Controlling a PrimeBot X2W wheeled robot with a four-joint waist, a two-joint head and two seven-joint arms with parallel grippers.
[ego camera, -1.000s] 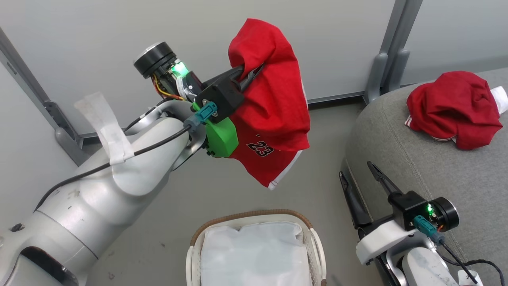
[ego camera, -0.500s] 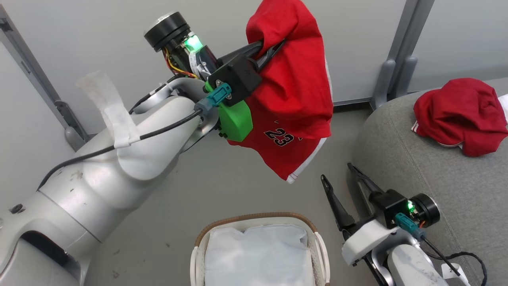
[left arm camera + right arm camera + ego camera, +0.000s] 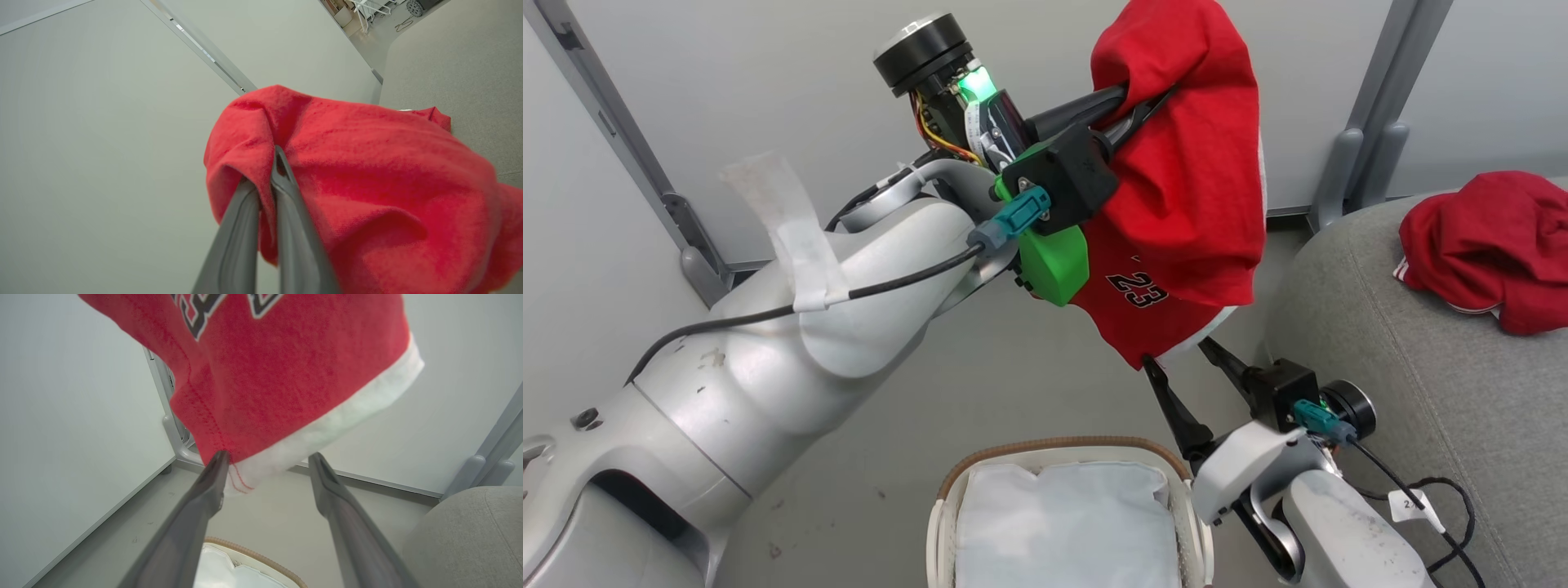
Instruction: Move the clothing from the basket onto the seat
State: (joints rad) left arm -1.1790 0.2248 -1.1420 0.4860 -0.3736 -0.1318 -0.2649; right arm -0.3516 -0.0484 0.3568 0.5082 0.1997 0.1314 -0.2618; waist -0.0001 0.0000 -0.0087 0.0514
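The left claw (image 3: 1147,98) pinches a bunched red jersey (image 3: 1192,180), which hangs in the air beyond the basket (image 3: 1054,447) and beside the grey seat (image 3: 1405,392). It shows a dark 23 and a white hem. The right claw (image 3: 269,457) gapes empty just under that hem. Another red garment (image 3: 1494,245) lies crumpled on the seat.

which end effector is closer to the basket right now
Right. The right end effector is open just above and right of the basket; the left end effector is high above it, shut on the red garment.
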